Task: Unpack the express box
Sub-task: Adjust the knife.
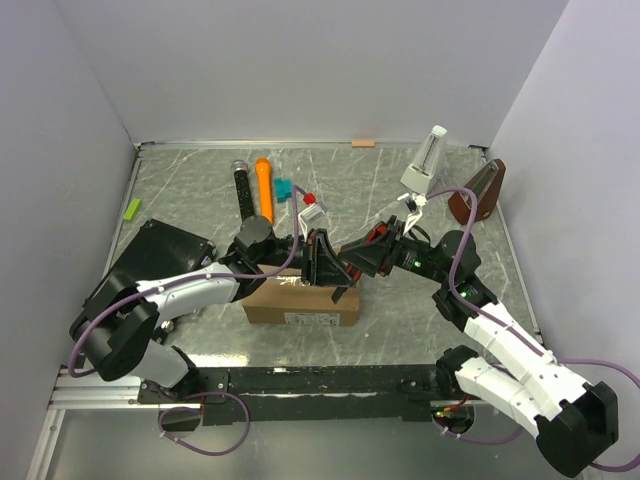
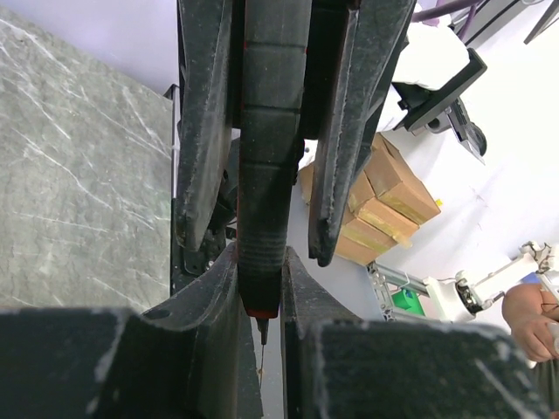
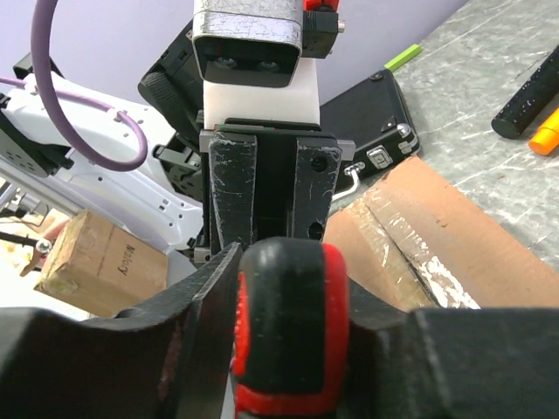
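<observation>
Item: express box (image 1: 300, 302), brown corrugated carton, lying flat on the grey marbled table (image 1: 400, 330) at front centre, its long side running parallel to the near edge and its taped top seam facing up. Left gripper (image 1: 322, 262) is hovering over the box's rear edge, its fingers (image 2: 210, 332) sitting narrow and clamping the thin tip end of a black ribbed tool (image 2: 266, 218) with red trim. Right gripper (image 1: 368, 252) is meeting it nose to nose just beyond the box's right rear corner, its fingers (image 3: 205, 297) closing around the tool's rounded black-and-red butt. The tool is spanning the gap between the two grippers above the carton. Black case (image 1: 170, 245) is lying near the left edge, partly hidden under the left arm. A rear row is sitting well apart from the box: green chip (image 1: 132, 208) by the left wall, black ribbed cylinder (image 1: 241, 190) and orange marker (image 1: 264, 188) side by side, teal piece (image 1: 285, 189), white bottle (image 1: 428, 160), and brown wedge-shaped object (image 1: 478, 192) at the right edge. Bare table is showing in a strip between the box's front face and the near rail, and to the right of the box up to the right arm.
</observation>
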